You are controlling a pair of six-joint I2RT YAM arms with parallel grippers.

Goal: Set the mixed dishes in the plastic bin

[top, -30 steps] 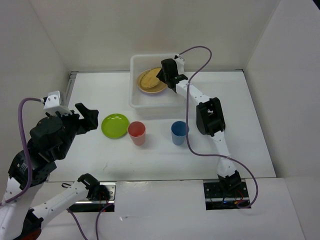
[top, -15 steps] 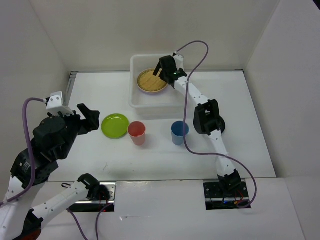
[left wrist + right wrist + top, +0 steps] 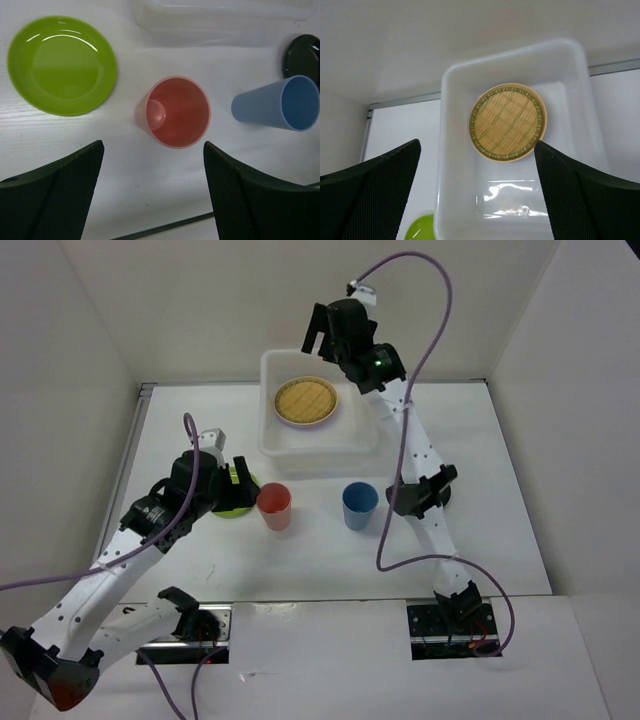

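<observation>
A woven tan wicker-look plate (image 3: 306,401) (image 3: 507,121) lies flat in the plastic bin (image 3: 268,435) (image 3: 442,150) at the back of the table. High above the bin's far edge hangs my right gripper (image 3: 318,332) (image 3: 476,145), open and holding nothing. A lime green plate (image 3: 62,65) (image 3: 240,506), a coral-red cup (image 3: 175,112) (image 3: 273,506) and a blue cup (image 3: 280,102) (image 3: 360,505) stand in front of the bin. My left gripper (image 3: 230,483) (image 3: 152,155) is open and empty, over the green plate's edge beside the coral-red cup.
A glossy black plate (image 3: 302,52) lies right of the blue cup, partly cut off in the left wrist view. The right arm's elbow (image 3: 420,490) hangs over that spot. White walls enclose the table on three sides.
My right gripper opened, let the wicker plate drop flat into the bin, and rose up and back. My left arm swung right, from the table's left edge to the green plate.
</observation>
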